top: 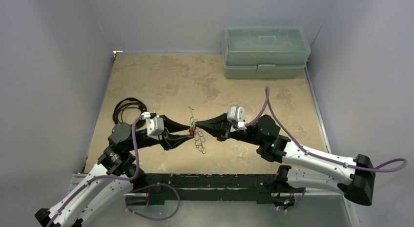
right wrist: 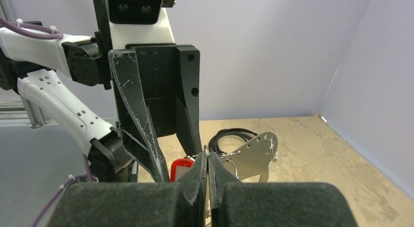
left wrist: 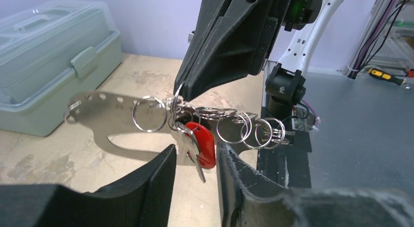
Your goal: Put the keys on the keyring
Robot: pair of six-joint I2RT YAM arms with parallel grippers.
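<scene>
Near the left edge of the table (top: 161, 75), a coiled black cable (top: 124, 107). Next, over the middle and closer to the front edge, left gripper (top: 187, 134) with fingers (left wrist: 146, 188) parted on both sides of the red head of the key (left wrist: 202, 141), not possible to tell whether pressing it or only beside it; key raised off the table, among the thin rings of the keyring (left wrist: 97, 114), touching them. To the right, right gripper (right wrist: 208, 161) clenched on one ring of the keyring, tip almost against the left one; at the back right corner, a closed green box (top: 266, 51).
</scene>
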